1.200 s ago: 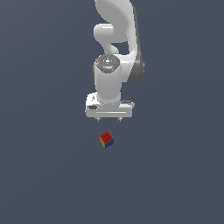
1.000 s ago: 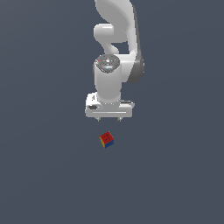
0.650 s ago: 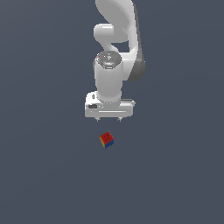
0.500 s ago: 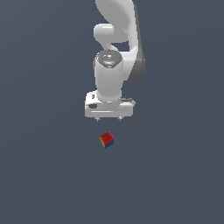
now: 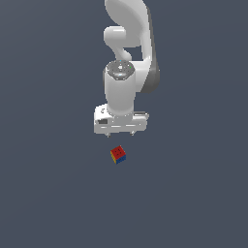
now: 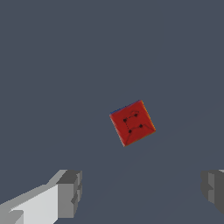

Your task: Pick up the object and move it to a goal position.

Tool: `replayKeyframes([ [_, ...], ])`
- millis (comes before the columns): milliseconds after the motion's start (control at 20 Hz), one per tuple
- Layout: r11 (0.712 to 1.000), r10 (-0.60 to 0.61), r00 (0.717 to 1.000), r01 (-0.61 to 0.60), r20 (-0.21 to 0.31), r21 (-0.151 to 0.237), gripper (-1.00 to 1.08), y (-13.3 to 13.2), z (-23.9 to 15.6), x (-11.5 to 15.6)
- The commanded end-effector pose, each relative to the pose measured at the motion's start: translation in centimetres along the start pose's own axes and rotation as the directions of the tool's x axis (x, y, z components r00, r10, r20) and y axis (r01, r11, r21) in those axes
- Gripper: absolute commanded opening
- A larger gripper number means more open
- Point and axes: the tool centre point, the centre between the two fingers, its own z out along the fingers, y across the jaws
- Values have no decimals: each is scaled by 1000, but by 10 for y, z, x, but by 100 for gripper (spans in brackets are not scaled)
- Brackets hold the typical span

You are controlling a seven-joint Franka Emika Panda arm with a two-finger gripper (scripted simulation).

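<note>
The object is a small cube with a red top and blue and yellow sides, lying alone on the dark grey floor. My white gripper hangs above and slightly behind it, apart from it. In the wrist view the object shows its red top face, rotated relative to the fingers. The gripper is open there, its two grey fingertips spread wide, with nothing between them. The cube is much narrower than that gap.
The white arm rises behind the gripper. A plain dark grey surface stretches all around the cube.
The arm's wrist has shifted slightly toward the exterior view's left and a little lower. The cube has not moved.
</note>
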Motion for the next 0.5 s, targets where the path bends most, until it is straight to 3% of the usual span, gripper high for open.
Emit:
replayKeyframes([
  [0,999,-32,999,32,1,1,100,1,6,3],
  [450,976,-219,976,219,3,9,100,7,42,17],
])
